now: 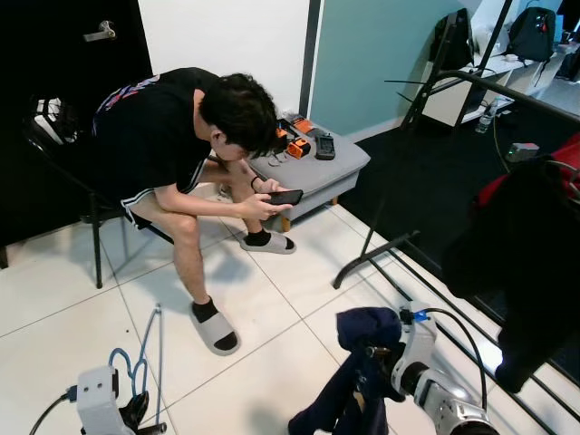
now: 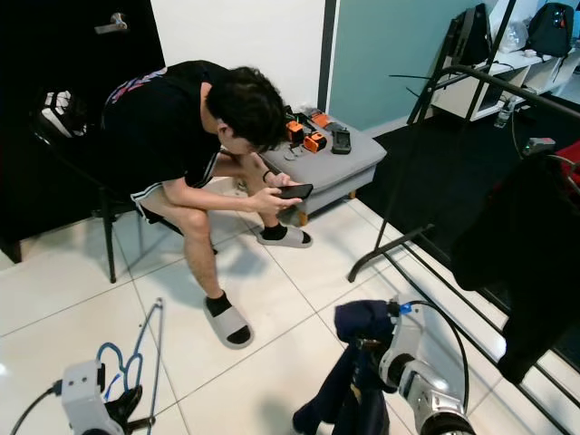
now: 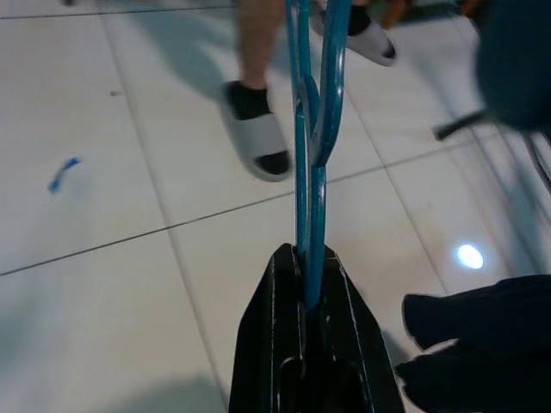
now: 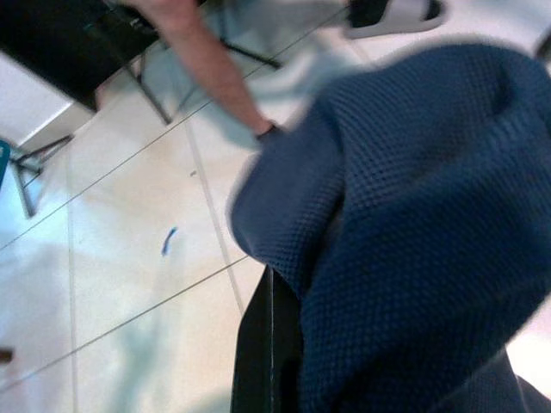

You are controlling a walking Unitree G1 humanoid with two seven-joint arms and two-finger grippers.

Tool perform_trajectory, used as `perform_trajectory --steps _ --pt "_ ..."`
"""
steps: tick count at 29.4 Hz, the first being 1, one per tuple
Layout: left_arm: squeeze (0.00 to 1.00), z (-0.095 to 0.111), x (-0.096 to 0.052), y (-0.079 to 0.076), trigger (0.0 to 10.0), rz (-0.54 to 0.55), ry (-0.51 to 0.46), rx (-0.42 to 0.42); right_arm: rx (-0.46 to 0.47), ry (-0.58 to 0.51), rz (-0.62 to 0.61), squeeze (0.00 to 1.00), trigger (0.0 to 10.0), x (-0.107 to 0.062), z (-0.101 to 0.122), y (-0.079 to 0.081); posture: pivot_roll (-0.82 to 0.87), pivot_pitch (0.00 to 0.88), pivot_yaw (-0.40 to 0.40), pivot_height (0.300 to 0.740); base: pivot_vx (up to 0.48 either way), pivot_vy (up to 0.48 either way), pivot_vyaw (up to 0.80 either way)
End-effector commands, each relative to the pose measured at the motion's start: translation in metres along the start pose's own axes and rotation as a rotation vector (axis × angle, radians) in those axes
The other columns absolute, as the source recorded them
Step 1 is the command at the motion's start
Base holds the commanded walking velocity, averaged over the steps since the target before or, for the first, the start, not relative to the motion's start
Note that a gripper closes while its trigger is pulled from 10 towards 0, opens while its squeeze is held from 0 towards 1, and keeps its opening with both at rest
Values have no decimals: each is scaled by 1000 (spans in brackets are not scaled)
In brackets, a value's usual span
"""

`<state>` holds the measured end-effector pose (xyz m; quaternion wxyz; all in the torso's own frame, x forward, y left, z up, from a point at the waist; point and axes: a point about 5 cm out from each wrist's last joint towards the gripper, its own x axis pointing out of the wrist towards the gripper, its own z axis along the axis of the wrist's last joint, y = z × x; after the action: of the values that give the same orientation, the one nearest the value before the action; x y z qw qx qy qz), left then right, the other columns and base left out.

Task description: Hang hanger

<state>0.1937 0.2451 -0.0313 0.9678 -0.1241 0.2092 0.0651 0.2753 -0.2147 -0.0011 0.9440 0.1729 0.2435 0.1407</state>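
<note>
Left eye view looks down on a white tiled floor (image 1: 272,308) in a room. At the near left, the left gripper (image 3: 310,297) holds a thin blue wire hanger (image 3: 312,129); the left wrist view shows its 2 black fingers pressed together on the wire, which stands up from them over the floor. At the near right, the right gripper (image 1: 367,362) carries a dark navy knitted garment (image 1: 358,362) that drapes over it and hangs down. In the right wrist view the cloth covers most of the fingers, so I cannot tell for certain how they stand, though the cloth seems held by them.

On the right, a black metal clothes rack (image 1: 480,86) stands with its rail running from the far middle to the right edge, and a black garment (image 1: 530,245) hangs from it. Both grippers sit low and well apart from that rail.

Beyond the grippers, a person in a black shirt (image 1: 172,136) sits on a black chair (image 1: 63,172), bent over a phone (image 1: 284,197). Behind the person is a low grey upholstered stool (image 1: 317,168) with small orange and black devices (image 1: 304,143) on it.

As a judgement, the task is at an early stage: hanger and garment are both in hand but separate, and the hanger is not yet on the rail. Lifting the hanger to the rail and hooking it there remains.
</note>
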Motion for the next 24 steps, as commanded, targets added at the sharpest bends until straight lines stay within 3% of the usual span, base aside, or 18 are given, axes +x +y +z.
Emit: perform_trajectory --steps 1,24 --pt "0 -7 -3 2 10000 2 31 5 4 1 0 0 10000 -1 -2 -1 2 76 -56 740 0 0 563" --pt "0 -10 -2 3 10000 -4 30 4 10 10 -9 0 10000 -4 -4 -4 -3 79 -61 740 0 0 563"
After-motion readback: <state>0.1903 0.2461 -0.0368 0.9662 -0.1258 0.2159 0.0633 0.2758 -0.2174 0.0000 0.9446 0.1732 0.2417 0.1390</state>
